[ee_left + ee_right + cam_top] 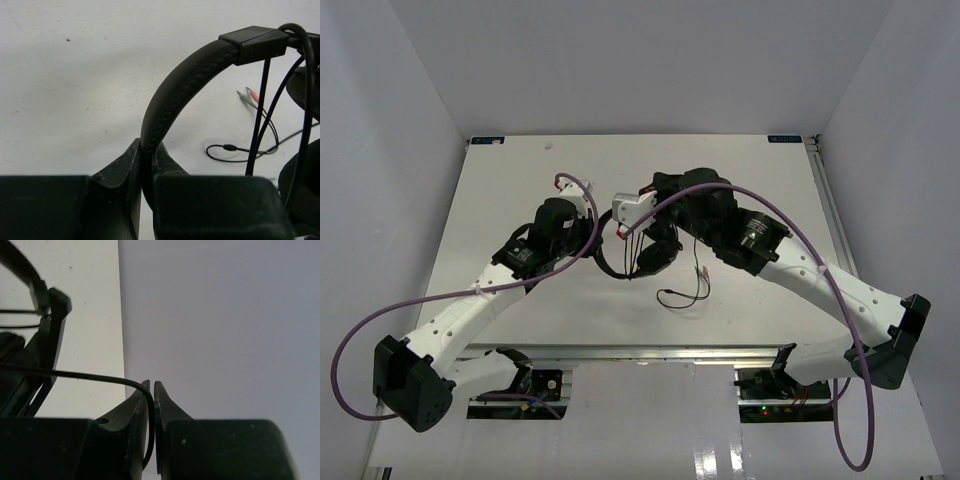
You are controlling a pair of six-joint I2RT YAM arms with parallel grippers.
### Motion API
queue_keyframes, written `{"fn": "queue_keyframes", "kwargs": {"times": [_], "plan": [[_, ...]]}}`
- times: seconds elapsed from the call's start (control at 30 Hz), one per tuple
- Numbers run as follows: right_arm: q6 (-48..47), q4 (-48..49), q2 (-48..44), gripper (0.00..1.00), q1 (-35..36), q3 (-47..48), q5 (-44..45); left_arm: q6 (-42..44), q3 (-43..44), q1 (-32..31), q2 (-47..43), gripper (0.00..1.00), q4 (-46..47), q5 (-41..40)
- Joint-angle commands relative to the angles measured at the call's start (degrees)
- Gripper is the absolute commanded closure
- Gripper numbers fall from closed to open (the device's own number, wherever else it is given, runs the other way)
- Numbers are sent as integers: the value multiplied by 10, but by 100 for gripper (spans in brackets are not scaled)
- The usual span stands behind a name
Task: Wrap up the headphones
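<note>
Your left gripper (148,152) is clamped on the padded band of the black over-ear headphones (185,80), mid-table between both arms. Your right gripper (151,386) pinches their thin black cable (90,375). The plug end lies loose, but most wrapping looks done.

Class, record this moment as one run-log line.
left pincer: shut on headband | right pincer: shut on cable | plugs: lying on table

Robot lab cell: white table (520,180), plain enclosing walls (640,60).
</note>
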Motion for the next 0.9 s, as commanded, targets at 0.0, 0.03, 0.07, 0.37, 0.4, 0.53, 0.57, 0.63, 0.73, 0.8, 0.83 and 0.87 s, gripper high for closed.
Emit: {"fn": "queue_keyframes", "kwargs": {"times": [0.0, 0.03, 0.07, 0.37, 0.4, 0.53, 0.57, 0.63, 0.73, 0.8, 0.83, 0.87], "plan": [[40, 70, 19, 87, -21, 69, -16, 30, -29, -14, -33, 100, 16, 83], [46, 70, 25, 87, -24, 77, -22, 30, -34, -18, -35, 100, 17, 85], [48, 70, 30, 87, -25, 83, -26, 30, -37, -19, -36, 100, 18, 85], [82, 68, 76, 87, -35, 122, -59, 35, -30, -33, -42, 100, 18, 104], [83, 67, 79, 87, -36, 123, -62, 36, -29, -33, -42, 100, 17, 105], [108, 68, 90, 87, -48, 132, -76, 39, -27, -34, -45, 100, 17, 115], [115, 68, 93, 87, -53, 135, -80, 39, -27, -35, -46, 100, 17, 118], [130, 66, 101, 88, -63, 138, -88, 41, -27, -36, -48, 100, 18, 123], [145, 60, 109, 88, -74, 142, -99, 44, -27, -37, -50, 100, 18, 130], [154, 56, 113, 88, -80, 144, -106, 44, -25, -37, -51, 100, 17, 133], [158, 55, 115, 88, -81, 145, -110, 46, -24, -37, -52, 100, 18, 136], [161, 53, 118, 88, -82, 147, -114, 47, -24, -37, -52, 100, 18, 140]]}}
